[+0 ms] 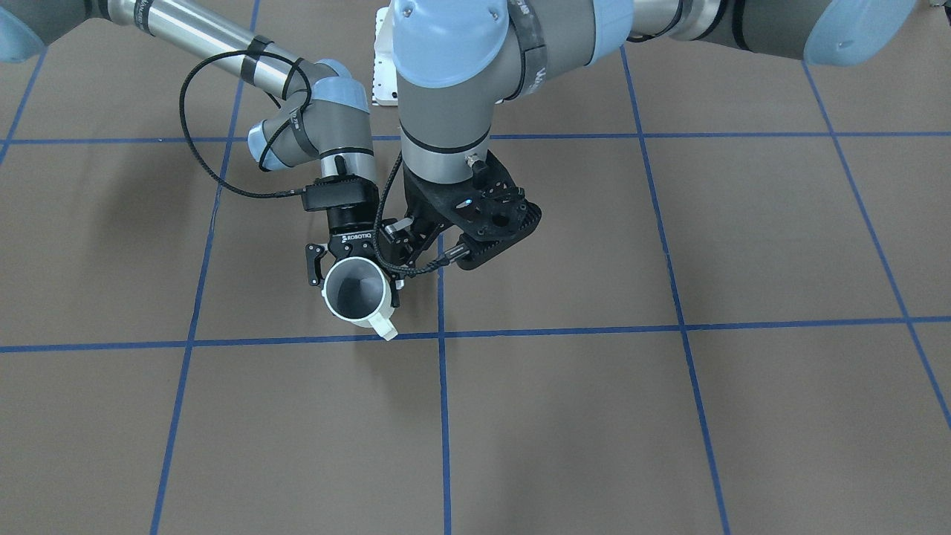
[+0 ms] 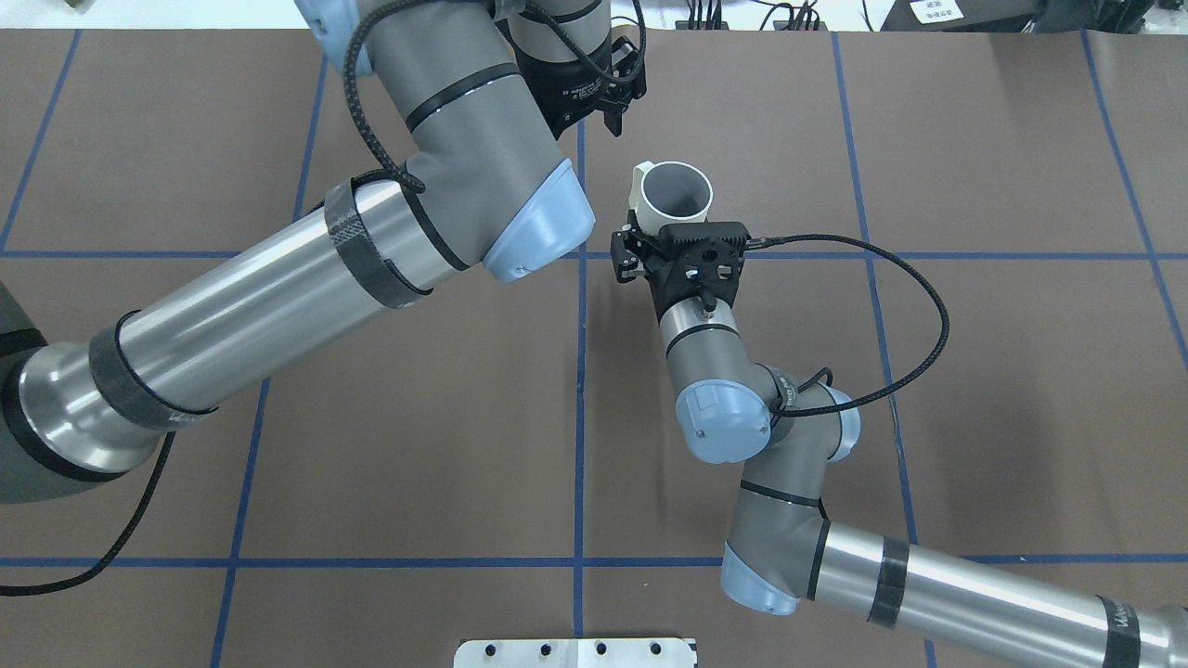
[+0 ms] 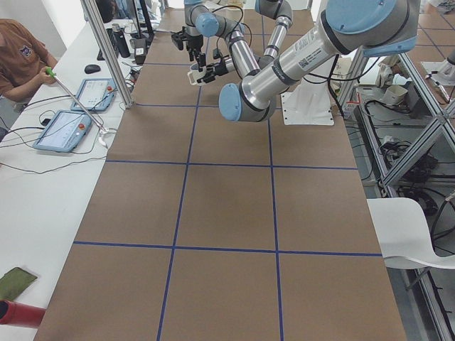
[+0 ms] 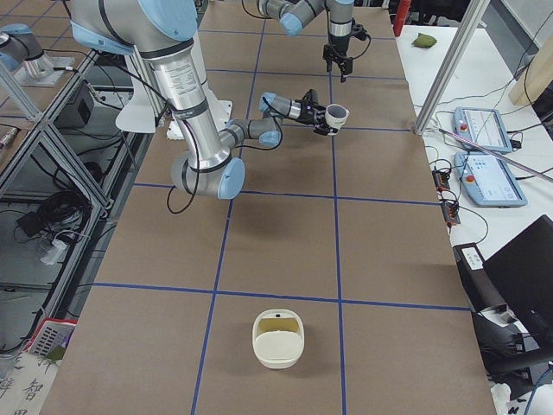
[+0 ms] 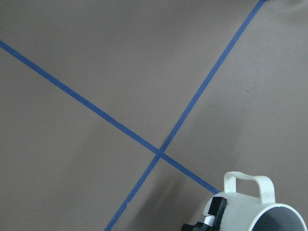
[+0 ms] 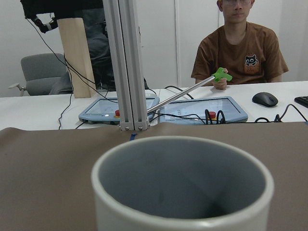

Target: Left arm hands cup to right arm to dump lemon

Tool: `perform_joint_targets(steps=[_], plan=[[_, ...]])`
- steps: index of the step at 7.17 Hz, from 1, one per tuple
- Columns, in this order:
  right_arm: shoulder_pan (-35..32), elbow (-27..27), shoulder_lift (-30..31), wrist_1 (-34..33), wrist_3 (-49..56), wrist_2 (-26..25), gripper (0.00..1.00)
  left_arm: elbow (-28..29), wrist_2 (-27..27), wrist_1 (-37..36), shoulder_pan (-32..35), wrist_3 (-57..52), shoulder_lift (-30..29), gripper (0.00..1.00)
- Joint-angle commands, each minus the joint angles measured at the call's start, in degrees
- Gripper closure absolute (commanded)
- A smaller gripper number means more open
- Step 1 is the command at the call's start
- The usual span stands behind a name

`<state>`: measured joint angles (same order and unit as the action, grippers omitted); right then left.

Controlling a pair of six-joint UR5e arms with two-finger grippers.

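Note:
My right gripper (image 2: 675,229) is shut on the white cup (image 2: 677,190) and holds it above the table near the centre line. The cup's grey inside (image 1: 355,288) looks empty and the handle (image 1: 384,327) points away from my base. No lemon shows in any view; the right wrist view (image 6: 183,192) shows only grey inside the cup. My left gripper (image 2: 624,104) hangs open and empty just beyond the cup, apart from it. The left wrist view shows the cup (image 5: 260,211) at its lower right corner.
A white mounting plate (image 2: 575,652) sits at my base. A white container (image 4: 278,339) stands far off at the table's right end. An operator (image 6: 236,53), tablets (image 6: 115,110) and an aluminium post (image 6: 127,62) are past the far edge.

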<state>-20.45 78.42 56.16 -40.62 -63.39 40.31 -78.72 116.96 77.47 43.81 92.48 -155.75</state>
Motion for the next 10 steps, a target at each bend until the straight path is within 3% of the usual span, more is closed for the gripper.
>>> perform_joint_targets(steps=[1, 2, 5, 8, 10], plan=[[3.1, -0.4, -1.6, -1.1, 2.0, -5.1, 0.79, 1.9, 2.1, 0.3, 0.1, -0.4, -1.2, 0.0], [3.8, -0.6, -2.4, -1.1, 3.6, -8.3, 0.77, 2.1, 5.6, 0.2, -0.3, -0.5, -1.1, 0.0], [3.9, -0.7, -3.9, -3.8, 4.1, -11.2, 0.74, 1.8, 6.2, -0.3, -2.6, -0.5, -0.7, 0.02], [3.8, 0.0, -4.5, -3.7, 4.5, -11.3, 0.72, 2.2, 6.1, -0.2, -2.6, -0.5, -0.6, 0.22], [3.8, 0.0, -4.4, -3.5, 4.8, -11.3, 0.72, 2.2, 6.0, -0.3, -2.7, -0.5, -0.5, 0.29]])
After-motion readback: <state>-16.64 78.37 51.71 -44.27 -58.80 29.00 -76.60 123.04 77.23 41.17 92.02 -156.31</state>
